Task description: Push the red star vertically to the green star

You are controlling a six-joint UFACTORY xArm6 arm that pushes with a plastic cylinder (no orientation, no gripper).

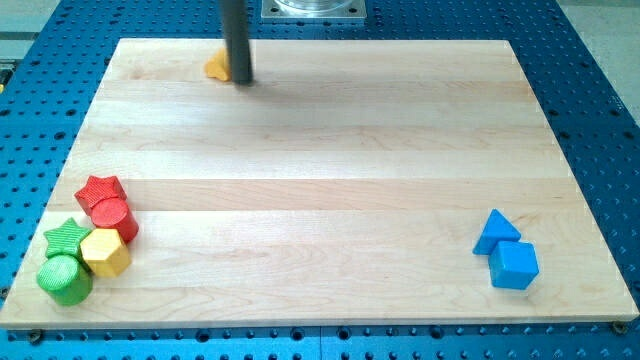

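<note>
The red star lies near the board's left edge, low in the view. The green star lies just below and to its left. A red cylinder sits to the right of the gap between them, touching the red star. My tip is at the view's top, left of centre, far from both stars. It stands right beside an orange block, whose shape I cannot make out because the rod partly hides it.
A yellow hexagonal block and a green cylinder crowd against the green star at the bottom left. A blue triangle and a blue cube sit at the bottom right. The wooden board rests on a blue perforated table.
</note>
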